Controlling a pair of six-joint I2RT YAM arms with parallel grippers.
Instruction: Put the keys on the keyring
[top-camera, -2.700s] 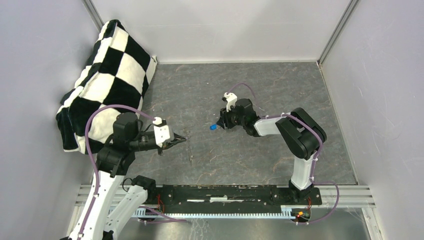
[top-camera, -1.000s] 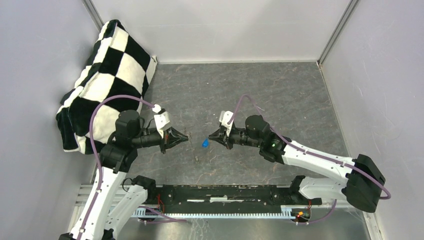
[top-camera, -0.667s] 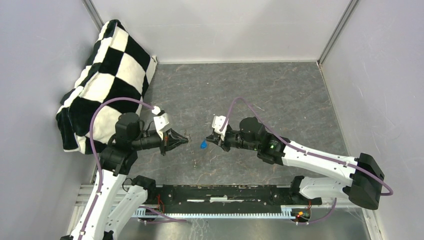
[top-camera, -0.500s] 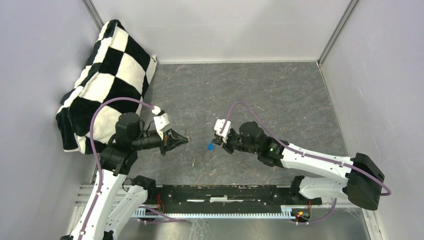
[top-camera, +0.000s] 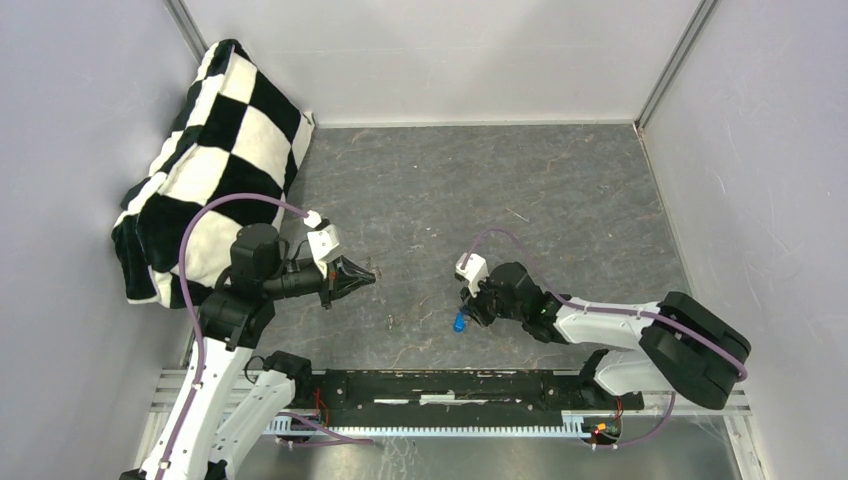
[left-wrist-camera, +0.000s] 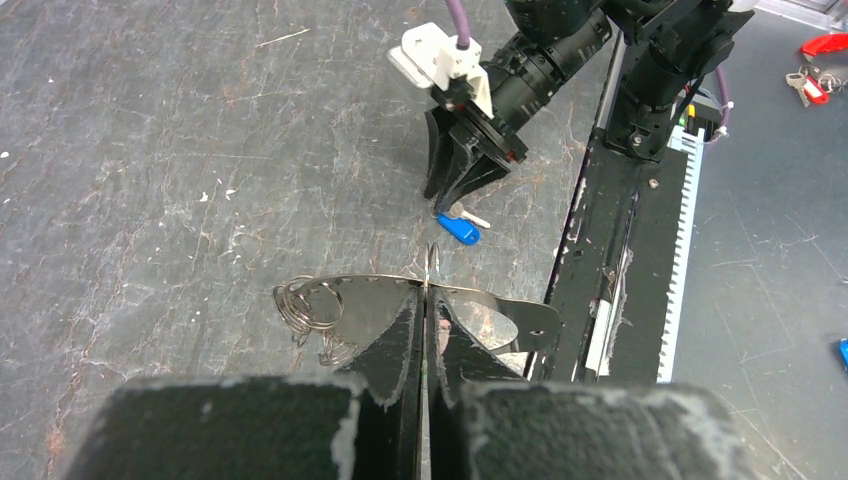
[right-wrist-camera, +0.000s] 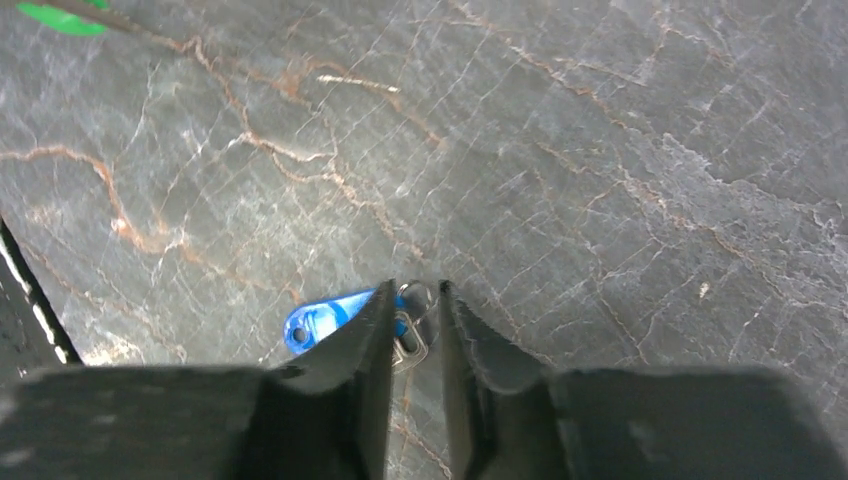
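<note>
The right gripper (right-wrist-camera: 417, 300) is down at the grey tabletop (top-camera: 560, 200) with its jaws parted by only a slit, and the blue key (right-wrist-camera: 322, 320) lies flat right under it. In the wrist view the blue head pokes out left of the fingers and the metal end sits in the gap, so the key's long axis runs across the jaws, not along them. It looks laid down rather than pinched, though the slit is too narrow to be sure. Over on the left, the left gripper (left-wrist-camera: 428, 288) is pressed shut above the table, with a thin metal sliver (left-wrist-camera: 430, 262) sticking out of its tip; can't tell what that is. The keyring (left-wrist-camera: 308, 303) hangs above the table from the left tips, left of the blue key and apart from it. So the key has to travel left, and the right arm is plainly the nearer carrier. A green scrap (right-wrist-camera: 60, 14) at that wrist view's top corner is too cropped to name.
</note>
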